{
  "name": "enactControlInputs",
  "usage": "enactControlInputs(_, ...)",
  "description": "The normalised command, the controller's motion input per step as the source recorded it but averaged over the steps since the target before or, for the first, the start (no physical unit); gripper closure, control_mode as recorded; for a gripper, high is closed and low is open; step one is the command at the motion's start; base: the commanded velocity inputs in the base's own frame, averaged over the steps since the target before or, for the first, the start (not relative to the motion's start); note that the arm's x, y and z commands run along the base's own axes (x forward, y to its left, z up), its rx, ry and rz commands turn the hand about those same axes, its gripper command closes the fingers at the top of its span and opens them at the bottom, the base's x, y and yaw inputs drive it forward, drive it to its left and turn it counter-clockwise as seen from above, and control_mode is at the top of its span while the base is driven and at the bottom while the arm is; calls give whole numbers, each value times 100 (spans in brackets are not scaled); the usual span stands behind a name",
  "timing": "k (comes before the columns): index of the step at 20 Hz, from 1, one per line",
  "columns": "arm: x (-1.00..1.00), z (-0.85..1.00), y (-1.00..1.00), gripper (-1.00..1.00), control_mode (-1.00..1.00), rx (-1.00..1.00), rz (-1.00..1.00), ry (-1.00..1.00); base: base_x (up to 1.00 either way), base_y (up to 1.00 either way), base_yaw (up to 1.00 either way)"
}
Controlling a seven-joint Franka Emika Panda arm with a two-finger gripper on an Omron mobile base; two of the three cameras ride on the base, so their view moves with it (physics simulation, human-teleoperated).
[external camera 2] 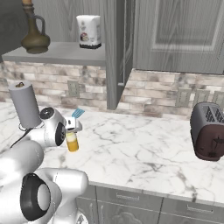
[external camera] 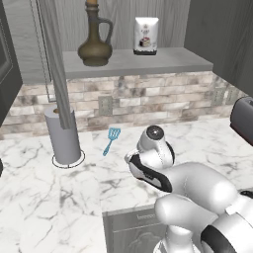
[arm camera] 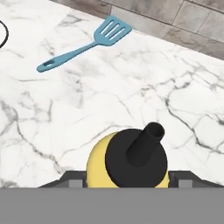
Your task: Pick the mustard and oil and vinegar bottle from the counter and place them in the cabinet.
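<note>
You are on the second half of the job: the jug (external camera: 95,43) already stands on the cabinet (external camera: 138,62) shelf beside a white bag (external camera: 146,35), so only the mustard (external camera 2: 72,141) is left. It sits low over the surface (external camera 2: 144,148), about midway from front to back, and whether it rests there or is just lifted you cannot tell. The hand (external camera 2: 72,131) is right above it, and in the hand view the bottle fills the space between the two finger tips. It looks pinched, but contact at the pads is hidden, so the grip cannot be confirmed.

The mustard stands upright, long axis vertical, its dark nozzle (arm camera: 145,143) pointing up at the hand.

Next, you probably need a straight lift, then a long carry up and back to the shelf, keeping clear of the blue spatula (arm camera: 85,43) and the paper roll (external camera 2: 25,105).
</note>
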Motion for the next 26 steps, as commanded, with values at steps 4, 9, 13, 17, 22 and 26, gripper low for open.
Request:
enactControlInputs(4, -14, 11, 0, 100, -100, 0, 0, -13, 0, 0, 0)
enactControlInputs(9, -10, 67, 0, 100, -100, 0, 0, -12, 0, 0, 0)
enactControlInputs(13, 0, 71, -3, 100, -100, 0, -6, -6, 0, 0, 0)
enactControlInputs(17, 0, 65, -2, 100, -100, 3, -9, 0, 0, 0, 0)
enactControlInputs(22, 0, 67, -2, 100, -100, 4, -9, 1, 0, 0, 0)
enactControlInputs(26, 0, 65, -3, 100, -100, 3, -6, 2, 0, 0, 0)
